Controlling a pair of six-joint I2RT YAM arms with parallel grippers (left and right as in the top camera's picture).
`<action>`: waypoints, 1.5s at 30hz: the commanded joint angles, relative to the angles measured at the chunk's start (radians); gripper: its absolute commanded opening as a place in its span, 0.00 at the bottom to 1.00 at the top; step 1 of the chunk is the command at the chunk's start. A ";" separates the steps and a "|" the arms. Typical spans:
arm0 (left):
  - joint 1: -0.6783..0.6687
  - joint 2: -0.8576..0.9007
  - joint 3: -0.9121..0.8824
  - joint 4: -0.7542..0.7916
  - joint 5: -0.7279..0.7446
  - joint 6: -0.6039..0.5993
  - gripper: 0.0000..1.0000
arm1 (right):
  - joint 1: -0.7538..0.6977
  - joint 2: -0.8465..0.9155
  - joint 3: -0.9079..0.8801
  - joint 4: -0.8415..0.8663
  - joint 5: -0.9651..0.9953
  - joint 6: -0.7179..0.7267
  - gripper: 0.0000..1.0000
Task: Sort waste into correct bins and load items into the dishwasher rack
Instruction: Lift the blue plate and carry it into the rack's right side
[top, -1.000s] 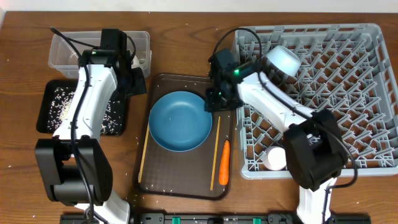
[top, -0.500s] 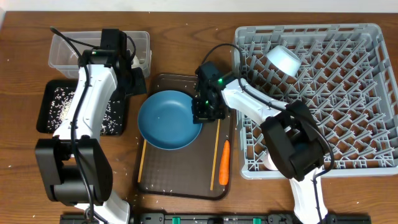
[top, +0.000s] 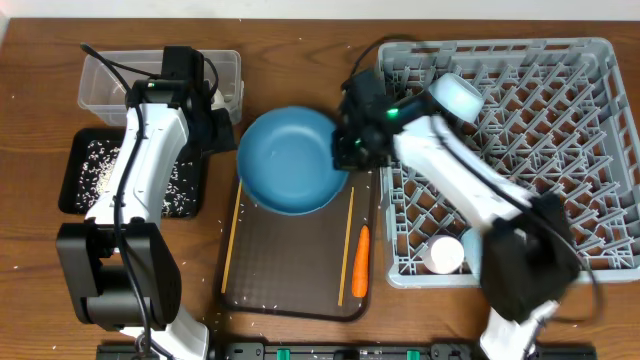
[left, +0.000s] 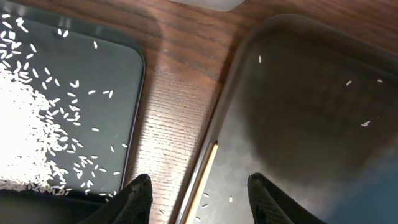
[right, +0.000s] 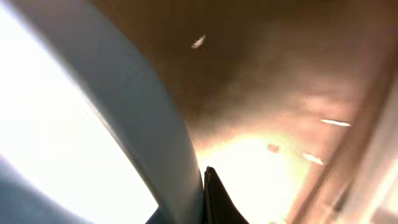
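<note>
While the left arm idles, all the action sits with the right gripper (top: 348, 152), which from overhead is pinched tight on the right-hand rim of the blue plate (top: 290, 160). The plate overhangs the top edge of the dark-brown serving tray (top: 290, 285) and looks raised rather than lying flat (my reading, from its size and overhang). Just to the right stands the dishwasher rack (top: 520, 46), with a white bowl (top: 455, 97) near its upper left and a pale cup (top: 443, 254) in its lower-left corner. On the tray lie two chopsticks (top: 231, 245), one along each long side, and an orange carrot (top: 361, 255) beside the right one. The left gripper (top: 215, 130) hovers between the clear tub (top: 100, 95) and the tray.

Down to the left wrist view: its fingers (left: 134, 199) stand apart with nothing between them. They are above the strip of wood that separates the black tray (left: 121, 68), heaped with rice (left: 31, 124), from the serving tray, and one chopstick lies right below.

The right wrist view is blurred, but the plate's pale-blue rim fills the left part of the frame against a dark fingertip (right: 211, 193). Clamped, yes.

So this is the loading step, plate in hand. The next move calls for carrying it rightward over the rack wall, turning it on edge and slotting it between pegs clear of the bowl. Held by one rim only, it could swing or slip.
</note>
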 joint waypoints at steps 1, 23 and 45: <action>0.000 0.005 -0.006 -0.001 -0.012 -0.009 0.51 | -0.043 -0.139 0.013 -0.037 0.217 -0.054 0.01; 0.000 0.005 -0.006 0.000 -0.012 -0.008 0.51 | -0.559 -0.356 0.014 -0.042 1.458 -0.186 0.01; 0.000 0.005 -0.006 0.001 -0.012 -0.008 0.51 | -0.674 0.031 0.014 0.745 1.541 -1.040 0.01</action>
